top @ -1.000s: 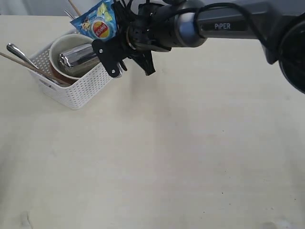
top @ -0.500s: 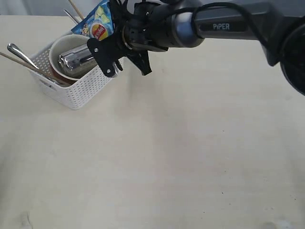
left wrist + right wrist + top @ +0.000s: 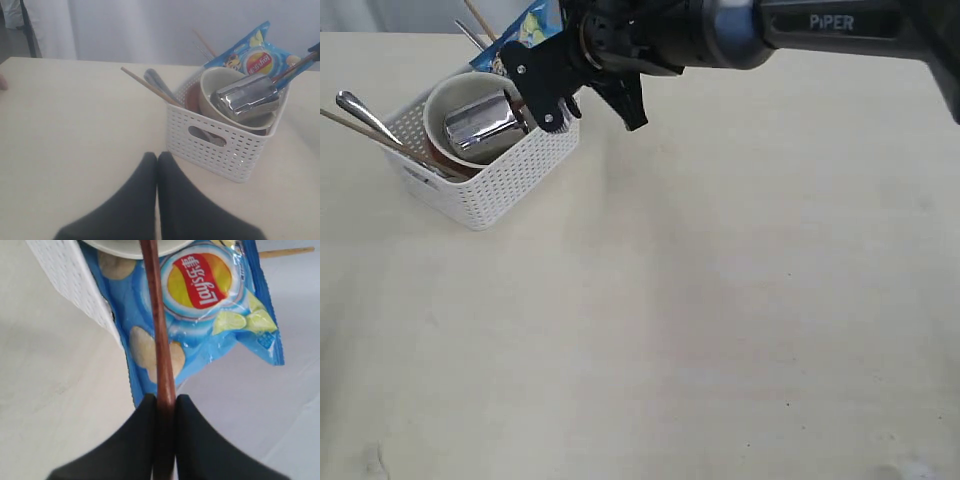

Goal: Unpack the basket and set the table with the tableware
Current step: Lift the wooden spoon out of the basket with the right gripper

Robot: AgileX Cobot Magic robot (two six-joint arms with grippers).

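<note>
The white basket (image 3: 492, 188) (image 3: 226, 156) stands on the table (image 3: 720, 300) at the far left. In it a steel cup (image 3: 480, 120) (image 3: 246, 97) lies inside the cream bowl (image 3: 442, 95) (image 3: 209, 85), beside a reddish-brown plate (image 3: 191, 100). Chopsticks (image 3: 370, 135) (image 3: 150, 86) and a steel handle (image 3: 358, 108) (image 3: 157, 82) stick out. My right gripper (image 3: 555, 60) (image 3: 164, 402) is shut on the handle of the dark red spoon (image 3: 157, 325) (image 3: 295, 62) at the basket's far corner. My left gripper (image 3: 157, 157) is shut on nothing, short of the basket.
A blue chip bag (image 3: 525, 25) (image 3: 255, 55) (image 3: 200, 305) leans out of the basket's far side, right behind the spoon. The black right arm (image 3: 770, 30) reaches across the top of the exterior view. Bare tabletop lies in front of and right of the basket.
The right arm has shifted up and back in the exterior view, still over the basket's far corner. It now covers more of the chip bag. The basket has not moved.
</note>
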